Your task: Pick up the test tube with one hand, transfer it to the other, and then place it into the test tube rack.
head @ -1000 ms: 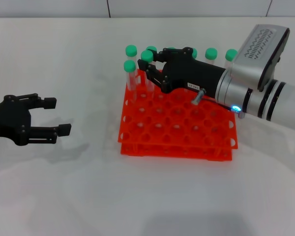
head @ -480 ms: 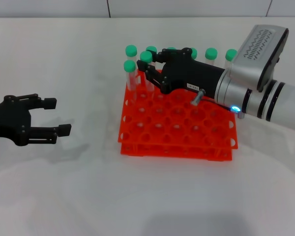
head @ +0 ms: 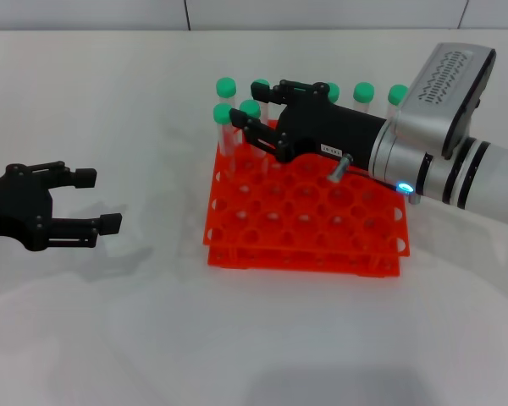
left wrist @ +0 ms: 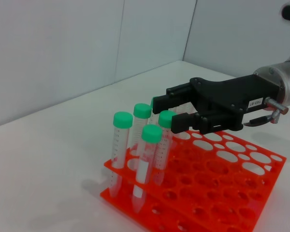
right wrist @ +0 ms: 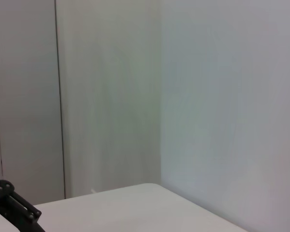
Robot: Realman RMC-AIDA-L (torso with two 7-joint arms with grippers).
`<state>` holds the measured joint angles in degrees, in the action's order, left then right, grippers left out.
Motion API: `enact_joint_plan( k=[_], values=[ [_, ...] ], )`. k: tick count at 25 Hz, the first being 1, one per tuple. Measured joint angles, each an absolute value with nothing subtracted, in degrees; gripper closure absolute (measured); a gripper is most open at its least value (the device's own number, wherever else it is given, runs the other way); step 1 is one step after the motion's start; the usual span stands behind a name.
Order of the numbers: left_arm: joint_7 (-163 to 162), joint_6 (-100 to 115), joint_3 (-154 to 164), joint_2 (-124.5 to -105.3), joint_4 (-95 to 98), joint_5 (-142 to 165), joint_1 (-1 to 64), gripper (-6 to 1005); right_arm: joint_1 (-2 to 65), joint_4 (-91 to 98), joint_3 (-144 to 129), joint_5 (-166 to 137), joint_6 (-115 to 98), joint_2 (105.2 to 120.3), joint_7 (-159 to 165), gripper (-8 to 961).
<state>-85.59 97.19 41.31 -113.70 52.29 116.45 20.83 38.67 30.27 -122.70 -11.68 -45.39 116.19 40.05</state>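
The test tube [head: 251,127], clear with a green screw cap, stands nearly upright in a hole near the rear left corner of the test tube rack [head: 305,222], centre right of the head view; in the left wrist view it is probably the tube just before the fingertips [left wrist: 163,144], though which of the clustered tubes was last handled cannot be settled. It sits beside a neighbouring tube [head: 223,128] in the corner hole, with further green-capped tubes [head: 364,91] lined along the rack's back row, upper centre of the frame. The right gripper [head: 256,114], carrying a small white sticker on its black body, reaches in from the right edge on its silver-grey arm [head: 444,139] with a blue light; its fingers are spread, one on each side of the green cap and apparently clear of it, which suggests the tube is already seated and let go. The low, near-horizontal reach keeps the fingers above the rack's top tier, so a straight pull-back should avoid the neighbouring caps. The left gripper [head: 74,200], unlabelled, hangs at the left edge of the head view, well apart from the rack, fingers parted and holding nothing. The rack rests on the white table [head: 254,338], its two tiers keeping each tube from toppling.
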Motion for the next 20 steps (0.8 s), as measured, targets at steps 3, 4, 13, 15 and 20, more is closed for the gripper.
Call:
enact_joint_plan(
  k=[3,4,13,15,20],
  values=[
    [-85.61,97.20,41.30,-113.70,52.29,116.45,20.82,136,38.67,30.27,-122.70,-11.83,-45.77,116.19,39.79,600],
    [-85.63,97.21,41.28,-113.67,52.29,116.45,20.83,136,38.67,30.27,-122.70,-11.85,-46.02,116.19,39.68,580],
    [-85.69,97.50,41.04,-113.53,52.29,116.45,20.91,138,38.22,30.41,-122.19,-11.56,-46.58,116.19,39.86,412],
    [-85.69,97.50,41.05,-113.53,52.29,116.45,20.97,138,38.20,30.47,-122.17,-11.52,-46.58,116.19,39.68,382],
    [-85.61,97.51,40.98,-113.55,52.30,116.45,21.01,137,38.07,30.34,-122.13,-11.47,-48.56,116.14,39.66,342]
  ],
)
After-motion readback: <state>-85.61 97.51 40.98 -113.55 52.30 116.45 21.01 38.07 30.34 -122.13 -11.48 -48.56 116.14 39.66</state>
